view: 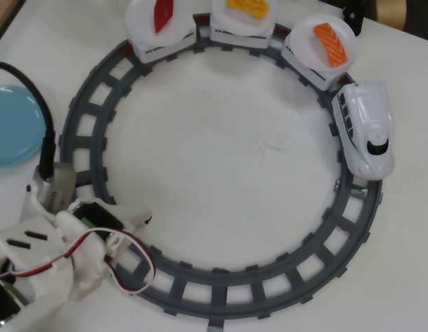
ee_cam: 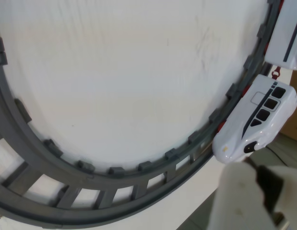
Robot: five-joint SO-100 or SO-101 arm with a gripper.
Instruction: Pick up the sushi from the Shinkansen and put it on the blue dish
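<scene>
While my arm sits low at the bottom-left corner of the overhead view, my jaws (view: 141, 220) reach just over the inner edge of the grey circular track (view: 227, 294), and I cannot tell from either picture how far they stand apart; nothing shows between them. In the wrist view only a blurred white part of me fills the bottom right. A red and white cable (view: 131, 266) loops from my wrist across the track's near curve.

Just beyond me, to the left in the overhead view, the blue dish (view: 13, 124) lies outside the ring, partly cut by the frame edge, with a black cable (view: 41, 104) running over its right rim.

The white worktop (view: 214, 152) inside the ring is bare open room.

On the far right curve the Shinkansen (view: 369, 128) stands nose toward me, its nose (ee_cam: 234, 143) close to my jaws in the wrist view. Behind it, the first car's white plate (view: 312, 43) carries the sushi (view: 332, 43). Farther along the top edge ride a yellow piece (view: 246, 8) and a red piece (view: 162, 15), each on its own plate.
</scene>
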